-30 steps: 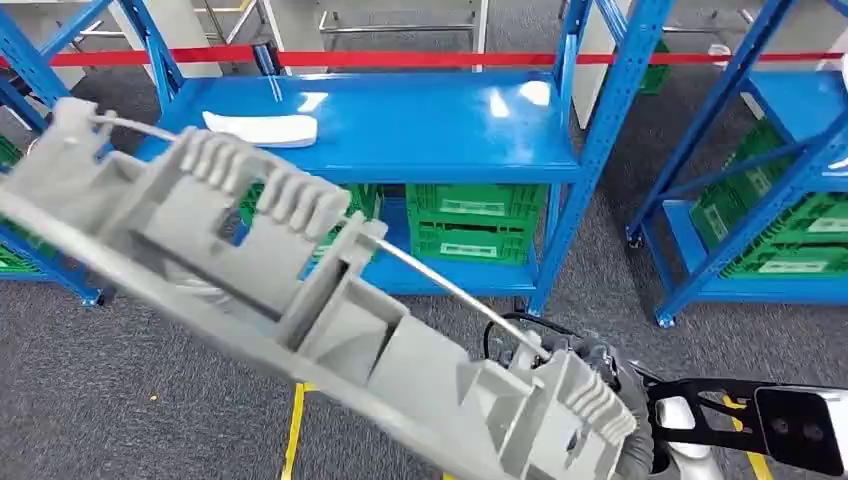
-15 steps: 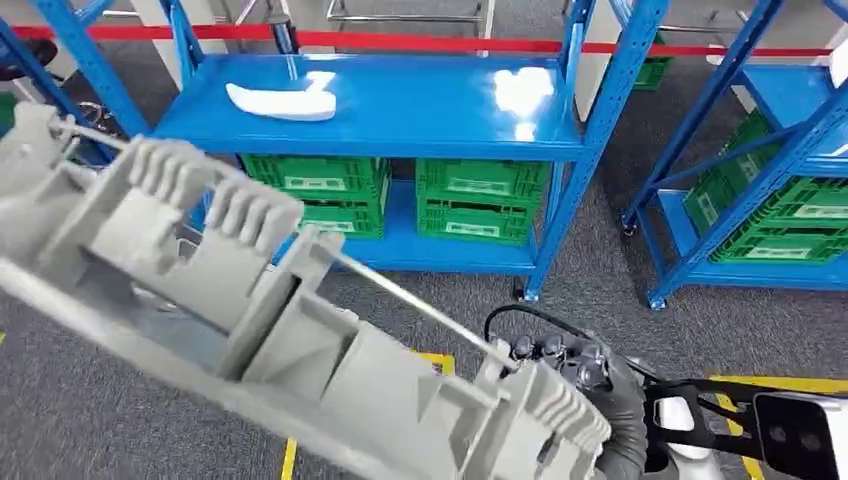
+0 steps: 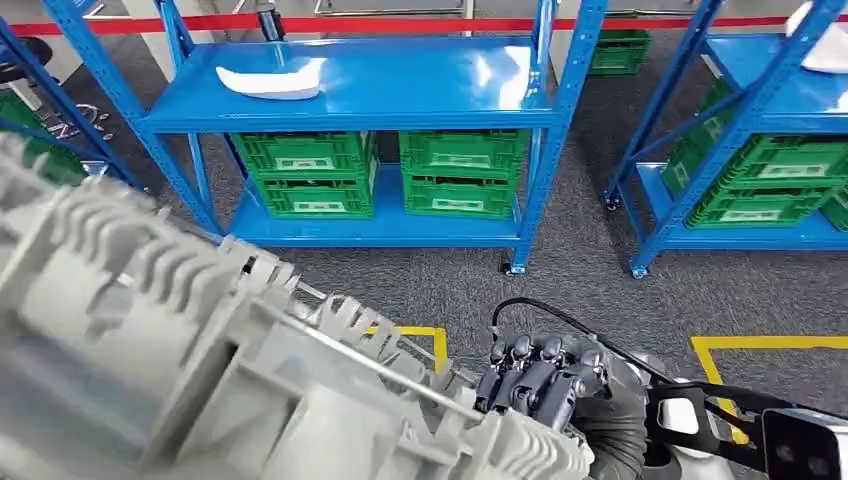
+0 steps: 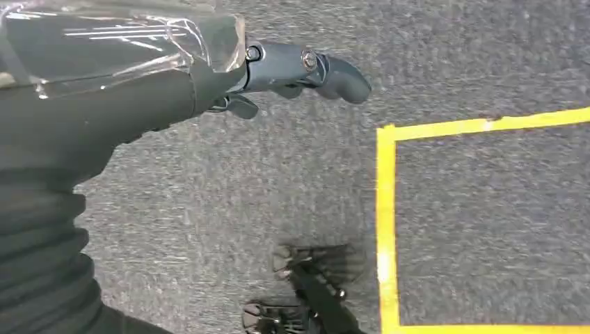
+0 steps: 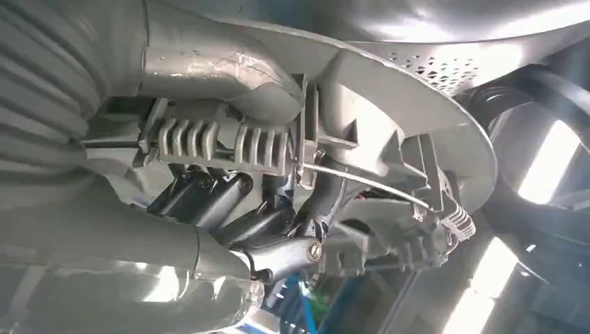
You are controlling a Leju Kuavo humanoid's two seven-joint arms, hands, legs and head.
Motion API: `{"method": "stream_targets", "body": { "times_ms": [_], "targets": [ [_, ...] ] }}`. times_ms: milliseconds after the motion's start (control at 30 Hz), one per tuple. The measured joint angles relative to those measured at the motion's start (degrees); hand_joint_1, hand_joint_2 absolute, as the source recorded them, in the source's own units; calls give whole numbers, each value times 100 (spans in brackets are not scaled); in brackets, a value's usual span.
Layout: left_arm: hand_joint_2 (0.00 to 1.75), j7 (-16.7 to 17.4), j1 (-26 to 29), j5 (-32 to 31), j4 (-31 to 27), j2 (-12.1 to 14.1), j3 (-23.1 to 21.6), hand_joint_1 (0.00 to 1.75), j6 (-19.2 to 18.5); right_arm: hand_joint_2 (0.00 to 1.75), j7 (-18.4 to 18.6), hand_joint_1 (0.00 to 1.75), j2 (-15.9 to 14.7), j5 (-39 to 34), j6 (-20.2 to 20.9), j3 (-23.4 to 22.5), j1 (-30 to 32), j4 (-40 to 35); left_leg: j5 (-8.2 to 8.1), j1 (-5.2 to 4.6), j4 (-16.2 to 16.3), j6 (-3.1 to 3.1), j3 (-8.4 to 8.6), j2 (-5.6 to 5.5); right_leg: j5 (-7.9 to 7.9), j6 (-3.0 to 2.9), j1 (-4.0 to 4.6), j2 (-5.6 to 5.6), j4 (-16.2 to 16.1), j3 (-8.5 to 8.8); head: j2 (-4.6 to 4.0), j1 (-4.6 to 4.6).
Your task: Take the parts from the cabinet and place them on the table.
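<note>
My right hand (image 3: 545,385) grips one end of a long grey ribbed plastic part (image 3: 200,370) with a thin metal rod along it. The part reaches up and to the left, close under the head camera. In the right wrist view the same grey part (image 5: 389,118) lies across my dark fingers (image 5: 229,209), which curl around it. A white part (image 3: 270,80) lies on the top of the blue cabinet shelf (image 3: 420,90). My left hand (image 4: 292,69) hangs over the grey carpet with nothing in it and its fingers apart.
Green crates (image 3: 460,170) stand on the lower shelf of the blue rack. A second blue rack (image 3: 760,110) with more green crates and a white piece (image 3: 825,45) stands at the right. Yellow floor tape (image 3: 770,345) marks the grey carpet.
The whole picture has shifted: the rack now sits higher and farther off, so the camera has moved. The grey part hangs lower and nearer the camera, still in my right hand.
</note>
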Motion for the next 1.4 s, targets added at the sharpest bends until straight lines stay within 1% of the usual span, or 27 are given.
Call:
{"method": "stream_targets", "body": {
  "times_ms": [67,133,200,233,267,300,400,433,467,500,567,633,700,733,767,800,833,900,933,967,1033,1067,1100,1167,1233,1300,1400],
  "targets": [
    [175,-24,-62,-11,44,9,55,0,9,175,-9,173,-2,-20,0,7,-25,0,-442,19,885,-38,-144,-4,145,8,8,2,15,-143,0,2],
    [175,-37,-130,-11,96,7,110,0,7,175,-11,173,-2,-27,2,20,-36,0,-202,26,1091,-32,9,-3,266,39,9,2,32,-306,0,2],
    [175,-40,-155,-11,118,9,129,0,9,175,-11,173,-4,-29,2,31,-72,0,164,26,324,17,652,-22,375,71,13,9,38,-443,0,-2],
    [175,-40,-176,-11,127,9,144,0,9,175,-9,173,-7,-31,4,33,-89,0,164,18,-261,60,1090,-64,432,84,14,18,39,-470,0,-2],
    [175,-40,-187,-13,129,18,166,0,7,175,-11,173,-9,-31,4,35,-98,0,-78,-9,-782,112,1427,-100,468,135,33,20,40,-497,0,-2],
    [175,-44,-206,-15,131,17,175,0,7,175,-11,173,-9,-31,4,42,-117,0,-128,-29,-958,113,1500,-98,514,166,26,11,33,-502,0,18],
    [175,-53,-207,-18,147,20,210,0,7,175,-11,173,-13,-33,4,44,-152,0,33,-96,-963,226,1332,-75,701,302,-6,5,-42,-533,0,6],
    [175,-53,-218,-20,153,15,232,0,7,175,-11,173,-26,-35,4,41,-153,2,142,-40,-1034,284,1307,-31,602,275,-23,14,37,-600,0,4],
    [175,-53,-233,-18,162,13,232,0,7,175,-13,173,-28,-35,4,39,-168,0,225,-58,-1042,340,1206,-30,314,217,0,33,230,-716,0,23],
    [175,-53,-243,-20,164,20,234,0,4,175,-13,173,-33,-35,4,39,-174,2,309,-63,-1034,366,1129,-25,-43,160,-2,38,608,-847,0,37],
    [175,-53,-242,-20,182,17,241,0,-4,175,-11,173,-44,-35,4,39,-167,2,470,-95,-1022,390,919,-18,-524,159,-1,44,1510,-1060,0,41],
    [175,-53,-246,-20,197,17,245,0,-6,175,-13,173,-61,-33,4,42,-157,2,622,-120,-1002,393,708,-13,-417,289,-1,46,1905,-1002,0,44],
    [175,-55,-250,-20,217,15,247,0,-6,175,-11,173,-72,-33,4,42,-161,2,751,-127,-951,376,503,-14,-26,403,2,46,1314,-473,0,46],
    [175,-53,-250,-20,223,15,247,0,-6,175,-11,173,-74,-33,4,42,-166,2,799,-129,-904,360,417,-18,15,378,6,45,792,-99,0,46],
    [175,-55,-255,-20,228,13,247,0,-6,175,-11,173,-74,-33,4,41,-180,2,829,-137,-832,339,346,-23,-161,285,26,41,176,350,0,44],
    [175,-55,-255,-20,230,11,247,0,-6,175,-13,173,-70,-33,4,44,-193,0,870,-152,-784,308,290,-19,-338,216,50,49,-275,557,0,28],
    [175,-55,-250,-20,234,13,254,0,-6,175,-13,173,-72,-35,7,44,-188,0,944,-139,-804,272,282,-16,-302,208,72,49,-205,446,0,35],
    [175,-55,-249,-26,238,13,258,0,-6,175,-15,173,-79,-35,7,46,-187,2,1060,-127,-825,200,250,-14,-217,110,89,53,-186,377,0,37],
    [175,-57,-252,-26,234,26,276,0,-6,175,-13,173,-76,-31,7,46,-196,4,1033,-96,-795,175,200,-27,-127,69,4,37,-210,320,0,61],
    [175,-57,-235,-31,241,15,278,0,-6,175,-13,173,-70,-31,7,48,-204,4,734,-86,-665,118,138,-57,-64,34,17,25,-206,252,0,48],
    [175,-75,-233,-59,241,20,278,0,-6,175,-11,173,-61,-33,7,50,-211,4,-65,-14,155,17,-43,-57,95,9,17,26,-201,84,0,22],
    [175,-81,-235,-76,245,26,284,0,-6,175,-9,173,-61,-35,4,52,-211,4,-293,8,599,-18,-125,-58,164,19,17,26,-193,27,0,22],
    [175,-85,-243,-90,252,26,289,0,-6,175,-2,173,-61,-42,0,52,-210,4,-349,30,951,-44,-155,-56,242,37,17,25,-174,-73,0,22],
    [175,-85,-283,-144,271,24,330,0,-6,175,8,173,-63,-87,-9,63,-210,7,-11,83,941,-70,96,-56,350,81,6,25,-116,-272,0,20],
    [175,-83,-296,-190,276,24,356,0,-6,175,6,173,-63,-120,-7,72,-214,7,264,113,41,-71,822,-60,436,133,-15,30,-30,-453,0,17],
    [175,-66,-314,-188,282,24,370,0,9,175,6,173,-61,-155,-7,81,-229,7,-111,72,-927,-40,1432,-114,520,212,9,35,1,-515,0,24],
    [175,-28,-310,-182,291,24,394,0,44,175,15,173,-61,-158,-13,103,-246,15,-8,7,-886,112,1260,-120,698,338,-23,26,-70,-545,0,22]
  ]
}}
